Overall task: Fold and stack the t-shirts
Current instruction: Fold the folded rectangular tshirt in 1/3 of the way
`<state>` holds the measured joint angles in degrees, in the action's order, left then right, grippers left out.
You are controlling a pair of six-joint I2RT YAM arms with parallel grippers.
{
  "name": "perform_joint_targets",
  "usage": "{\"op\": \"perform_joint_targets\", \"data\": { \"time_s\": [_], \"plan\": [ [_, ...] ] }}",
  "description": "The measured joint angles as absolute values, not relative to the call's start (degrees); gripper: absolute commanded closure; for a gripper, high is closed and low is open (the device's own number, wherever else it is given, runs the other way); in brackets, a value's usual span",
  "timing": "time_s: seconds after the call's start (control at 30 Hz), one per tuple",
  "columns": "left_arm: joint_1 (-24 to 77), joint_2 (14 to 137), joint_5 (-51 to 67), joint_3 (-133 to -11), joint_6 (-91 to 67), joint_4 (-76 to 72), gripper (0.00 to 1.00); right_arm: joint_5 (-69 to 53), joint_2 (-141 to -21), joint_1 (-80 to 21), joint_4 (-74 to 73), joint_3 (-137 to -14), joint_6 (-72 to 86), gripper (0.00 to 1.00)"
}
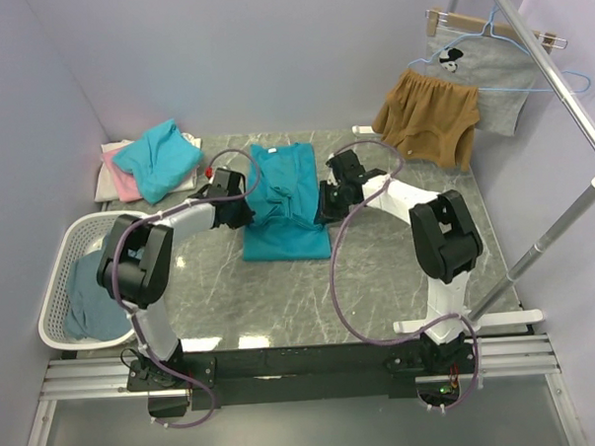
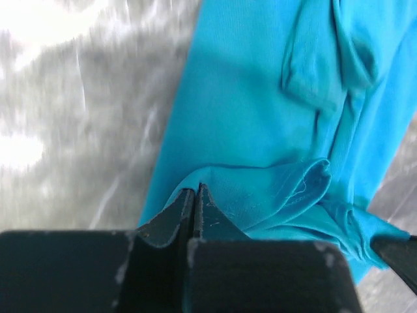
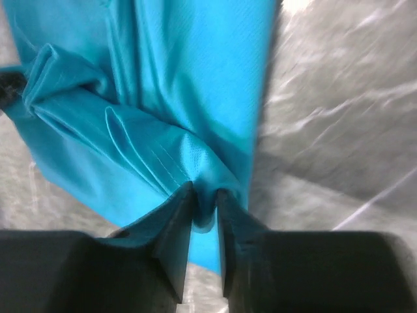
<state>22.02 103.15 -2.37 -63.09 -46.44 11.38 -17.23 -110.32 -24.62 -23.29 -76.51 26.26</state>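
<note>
Left gripper (image 2: pixel 195 190), jaws closed on the left edge of the teal t-shirt (image 1: pixel 286 238), which lies partly folded on the middle of the table (image 1: pixel 410 307) between both arms; right gripper (image 3: pixel 205 194), jaws pinching a raised fold at its right edge

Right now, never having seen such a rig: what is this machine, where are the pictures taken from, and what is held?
Two robot arms are bolted to the near edge of a table. The wide picture looks down from above and behind them; the other two come from cameras on each wrist. A teal t-shirt lies between the arms. The left fingers are shut on a fold of it; the right fingers have its cloth pinched between them. More shirts lie piled at the back left, a basket at the left edge.
</note>
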Motion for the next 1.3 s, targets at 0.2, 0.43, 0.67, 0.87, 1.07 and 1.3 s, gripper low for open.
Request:
{"op": "perform_joint_targets", "data": {
  "time_s": [0.2,0.43,0.67,0.87,1.07,1.3],
  "plan": [
    [19.7,107.63,0.99,-66.85,-44.29,9.78,0.16,-15.53,-112.62,-22.22,-23.66,-78.59,25.02,0.18],
    [19.68,103.55,1.08,-66.06,-42.41,9.32,0.13,-13.72,-105.27,-20.99,-21.63,-72.9,24.77,0.17],
    [19.49,93.36,3.4,-65.17,-41.08,10.13,0.13,-18.31,-101.49,-23.66,-19.11,-72.62,25.47,0.17],
    [19.49,93.25,10.92,-62.0,-41.15,7.07,0.15,-21.76,-102.78,-26.94,-17.69,-72.64,26.39,0.17],
    [19.49,99.68,16.01,-58.87,-41.17,2.04,0.16,-22.52,-109.93,-26.94,-16.73,-75.46,26.35,0.17],
    [19.2,104.12,16.05,-59.13,-40.07,-3.49,0.16,-22.11,-116.95,-26.61,-17.19,-80.58,24.99,0.17]
  ]
}}
